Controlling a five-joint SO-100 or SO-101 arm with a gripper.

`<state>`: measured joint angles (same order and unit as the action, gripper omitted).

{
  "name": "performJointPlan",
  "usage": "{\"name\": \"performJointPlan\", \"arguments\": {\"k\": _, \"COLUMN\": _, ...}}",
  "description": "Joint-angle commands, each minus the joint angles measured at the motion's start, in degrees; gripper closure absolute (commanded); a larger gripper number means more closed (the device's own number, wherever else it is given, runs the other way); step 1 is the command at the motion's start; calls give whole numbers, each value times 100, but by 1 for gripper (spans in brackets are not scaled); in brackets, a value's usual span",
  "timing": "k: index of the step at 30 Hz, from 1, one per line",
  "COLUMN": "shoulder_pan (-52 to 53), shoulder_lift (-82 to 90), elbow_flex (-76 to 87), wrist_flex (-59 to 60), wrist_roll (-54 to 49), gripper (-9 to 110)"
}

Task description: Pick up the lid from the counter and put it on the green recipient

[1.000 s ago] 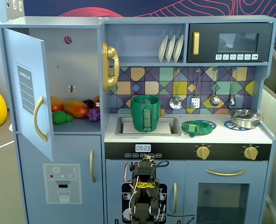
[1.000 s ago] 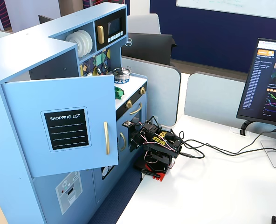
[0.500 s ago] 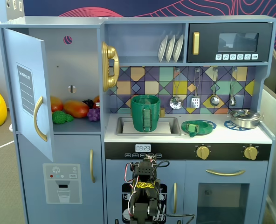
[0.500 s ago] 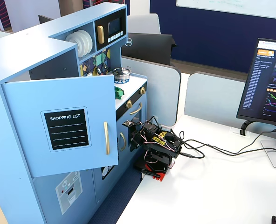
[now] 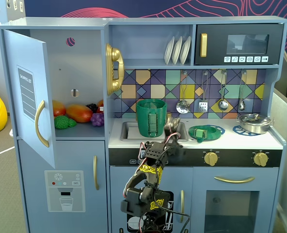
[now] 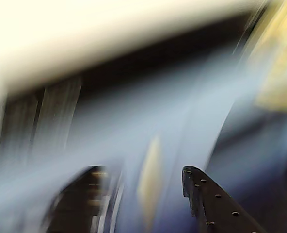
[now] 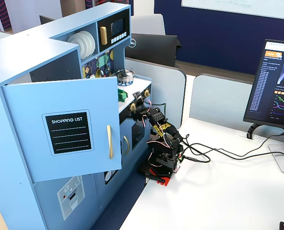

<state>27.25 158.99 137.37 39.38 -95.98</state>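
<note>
So the blue toy kitchen [image 5: 148, 204] fills most of a fixed view, its cupboard door [image 5: 29, 94] swung open on the left. The green recipient [image 5: 151, 118] stands upright in the sink, center frame. The silver pot [image 5: 253, 123] sits at the far right of the counter. The lid [image 5: 203, 132] lies flat on the counter, right of the green pot and apart from it. The gripper [image 5: 171, 127] is up at the counter edge between them; honestly can't tell how wide it's open, the wrist view is all blur.
</note>
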Motion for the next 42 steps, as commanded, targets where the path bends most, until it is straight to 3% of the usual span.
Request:
{"name": "performJointPlan", "arguments": {"k": 1, "shoulder_pan": 316, "shoulder_lift": -193, "elbow_flex": -422, "wrist_flex": -2276, "wrist_roll": 62, "gripper": 67}}
{"name": "performJointPlan", "arguments": {"k": 13, "shoulder_pan": 747, "shoulder_lift": -1143, "elbow_flex": -404, "wrist_flex": -3560, "wrist_roll": -141, "gripper": 58}}
{"name": "performJointPlan", "arguments": {"k": 42, "shoulder_pan": 712, "shoulder_lift": -4069, "elbow_flex": -2118, "wrist_flex": -4518, "wrist_roll": -132, "gripper": 62}}
